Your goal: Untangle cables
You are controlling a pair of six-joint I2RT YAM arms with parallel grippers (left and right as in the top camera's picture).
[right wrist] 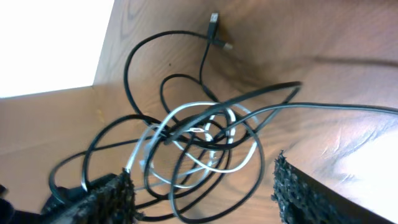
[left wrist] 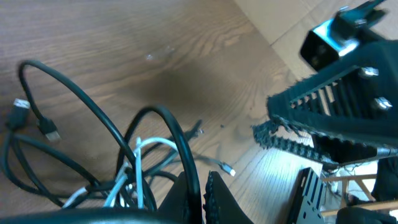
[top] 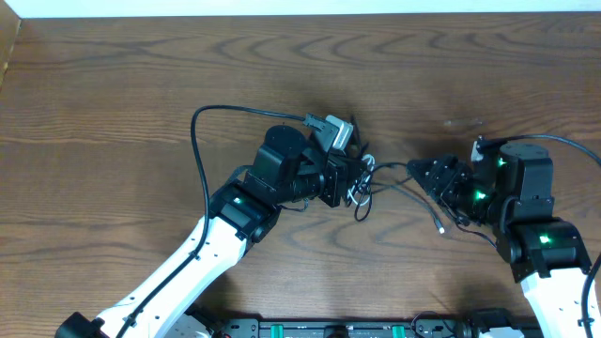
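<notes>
Cables in loose knot at middle of table, between two arms. Left gripper pinched together on black strand at edge of knot. Right gripper spread wide, nothing between its fingers, knot just ahead. White cable threaded through black loops. Stuff looks light, limp, a bit springy; yank would likely drag whole bundle, slick jacket may slide through pads. Best hold, I'd guess: free run near plug ends or an outer loop, not dense centre
</notes>
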